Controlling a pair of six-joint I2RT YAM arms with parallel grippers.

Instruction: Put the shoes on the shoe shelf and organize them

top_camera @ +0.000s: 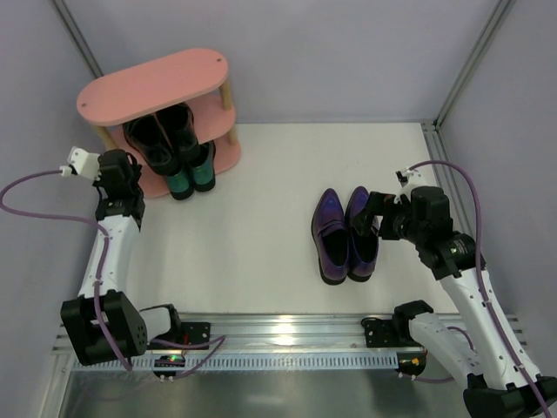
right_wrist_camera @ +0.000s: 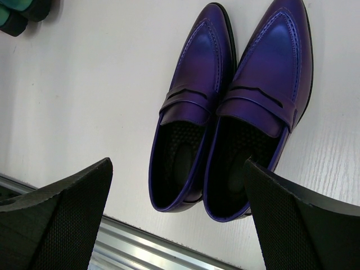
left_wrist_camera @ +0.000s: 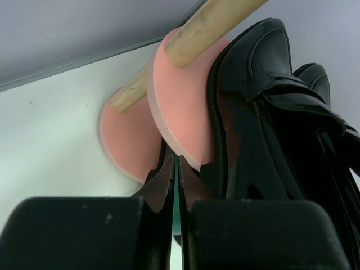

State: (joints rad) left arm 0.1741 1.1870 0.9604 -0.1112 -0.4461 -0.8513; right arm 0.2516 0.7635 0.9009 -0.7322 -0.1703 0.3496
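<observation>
My left claw [left_wrist_camera: 175, 164] is clenched beside the pink shelf [left_wrist_camera: 180, 107]; my right claw [right_wrist_camera: 177, 166] gapes wide near the purple loafers [right_wrist_camera: 197, 101]

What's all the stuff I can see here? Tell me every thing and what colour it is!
shoe shelf: one, pink with pale wooden posts, far left of the table
black shoes: one pair, black, on the shelf's middle board
teal shoes: one pair, teal-green, on the shelf's bottom board
purple shoes: one pair, purple, side by side on the table, right of the middle
table: one, white
rail: one, silver, along the table's near edge
left arm: one, white and black, purple cable
right arm: one, white and black, purple cable
left gripper: one, black, shut, at the shelf's end
right gripper: one, black, open, over the purple shoes
</observation>
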